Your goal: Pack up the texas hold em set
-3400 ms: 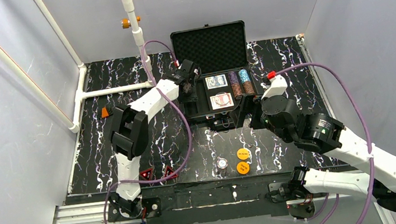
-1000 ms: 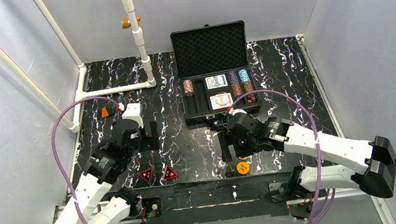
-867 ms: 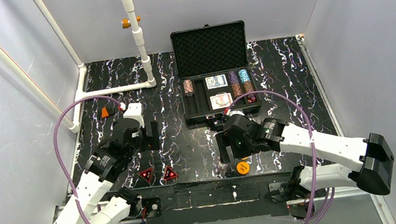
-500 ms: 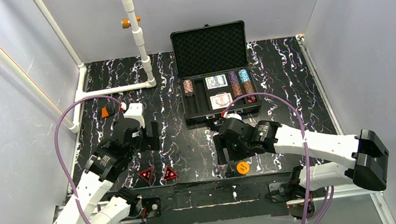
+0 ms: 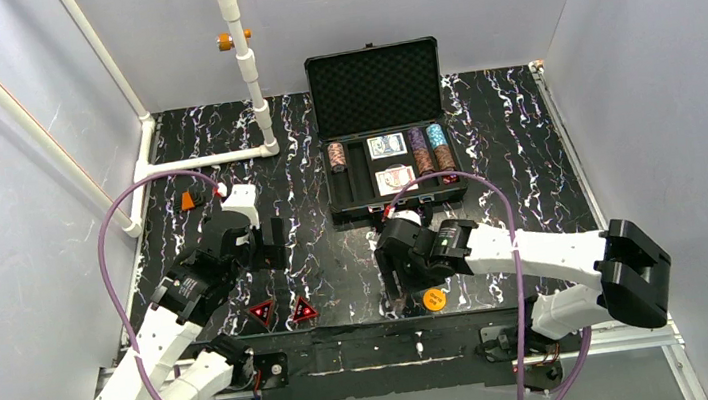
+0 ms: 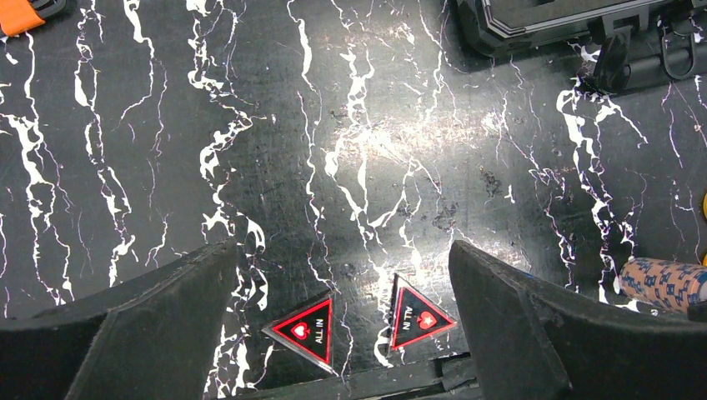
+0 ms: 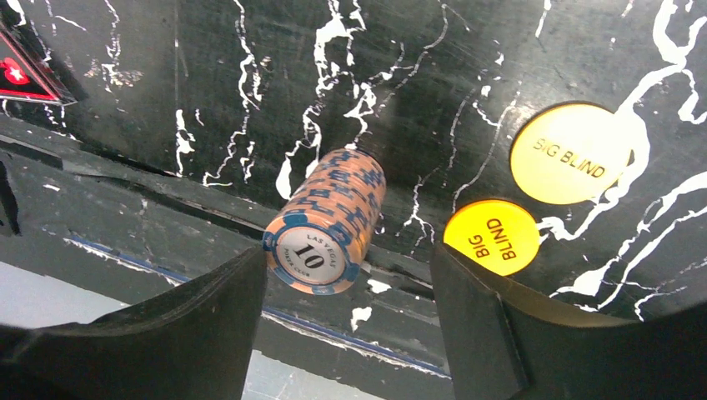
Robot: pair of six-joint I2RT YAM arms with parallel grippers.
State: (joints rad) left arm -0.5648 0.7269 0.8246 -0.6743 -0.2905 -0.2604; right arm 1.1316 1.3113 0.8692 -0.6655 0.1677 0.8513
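The black case (image 5: 374, 87) stands open at the back, holding chip stacks (image 5: 430, 148) and two card decks (image 5: 386, 145). A brown and blue chip stack (image 7: 329, 221) stands upright near the table's front edge. My right gripper (image 7: 348, 260) is open around it, the left finger close to the stack's end and the right finger apart from it. Two orange discs (image 7: 570, 152) (image 7: 490, 236) lie just to the right. My left gripper (image 6: 342, 279) hangs wide open above two red-black triangles (image 6: 307, 329) (image 6: 417, 315), holding nothing.
A small orange block (image 5: 187, 200) sits at the left of the table. A white pipe frame (image 5: 244, 62) runs up the back left. The black front rail (image 5: 386, 342) lies just in front of the chip stack. The case's front corner (image 6: 542, 17) shows in the left wrist view.
My right arm has swung left and down from the case front to the standing chip stack, and its jaws have narrowed. The left arm pulled back from the case, then stayed still.
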